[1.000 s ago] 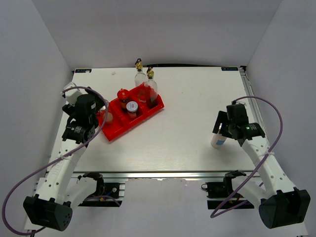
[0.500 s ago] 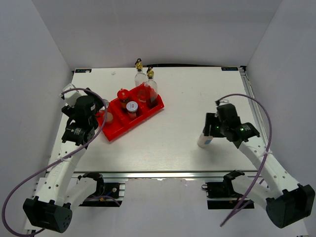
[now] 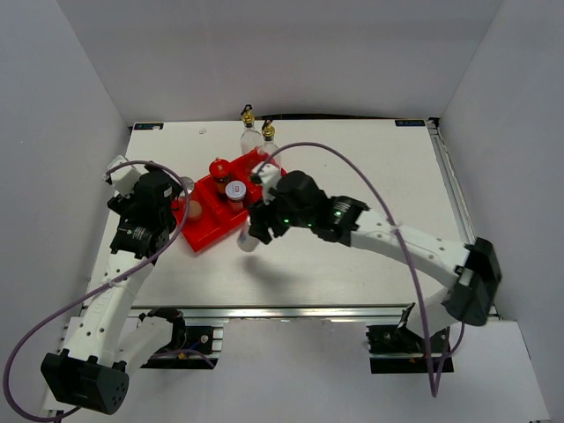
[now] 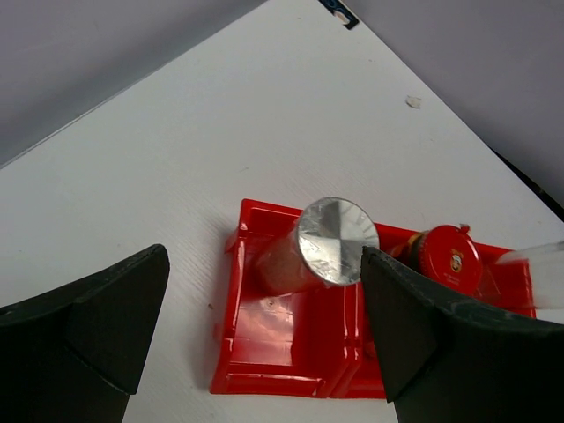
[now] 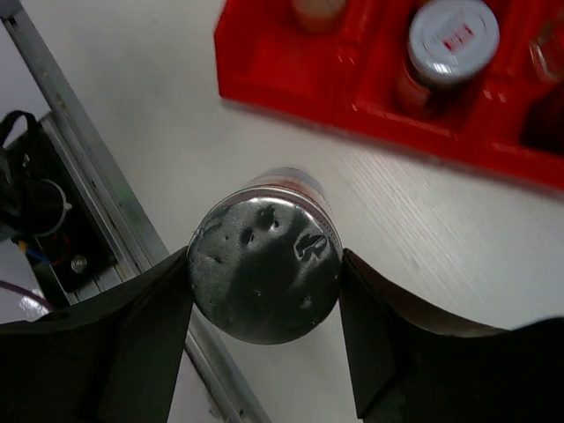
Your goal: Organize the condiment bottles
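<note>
Shaker (image 5: 264,254) with silver lid is pinched between the fingers of the right gripper (image 3: 257,231), which has travelled from the table's right side to just beside the red tray (image 3: 210,234); the left gripper (image 4: 263,264) stays spread wide above a second shaker (image 4: 337,241) in the tray's end compartment

Two glass bottles (image 3: 249,137), one red-lidded jar (image 3: 219,167), three silver-lidded shakers (image 3: 234,190), one red tray (image 3: 214,231)
</note>
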Robot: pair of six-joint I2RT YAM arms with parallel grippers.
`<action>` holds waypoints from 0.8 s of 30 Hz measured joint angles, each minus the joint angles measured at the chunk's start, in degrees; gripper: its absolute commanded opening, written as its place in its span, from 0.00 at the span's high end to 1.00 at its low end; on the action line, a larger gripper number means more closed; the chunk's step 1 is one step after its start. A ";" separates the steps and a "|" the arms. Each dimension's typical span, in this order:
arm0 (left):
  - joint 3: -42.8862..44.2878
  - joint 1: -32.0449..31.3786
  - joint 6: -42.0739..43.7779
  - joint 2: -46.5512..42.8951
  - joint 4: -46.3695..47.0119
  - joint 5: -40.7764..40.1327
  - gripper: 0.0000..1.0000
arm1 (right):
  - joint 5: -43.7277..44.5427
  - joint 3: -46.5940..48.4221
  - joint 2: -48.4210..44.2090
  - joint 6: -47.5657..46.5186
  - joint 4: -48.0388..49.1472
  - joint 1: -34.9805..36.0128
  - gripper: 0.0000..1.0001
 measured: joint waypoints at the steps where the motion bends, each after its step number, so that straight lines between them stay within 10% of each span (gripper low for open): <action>1: 0.26 0.00 -0.66 0.33 -0.85 -1.11 0.02 | -0.46 2.34 2.69 -0.55 0.85 0.90 0.93; 10: 1.40 2.25 -3.54 8.33 -1.97 -4.81 0.02 | 1.31 28.02 27.17 -4.26 3.26 4.17 0.96; 24: 1.27 10.16 -4.42 5.18 -0.09 -3.21 0.02 | 8.22 42.88 43.76 -4.85 5.88 3.91 0.92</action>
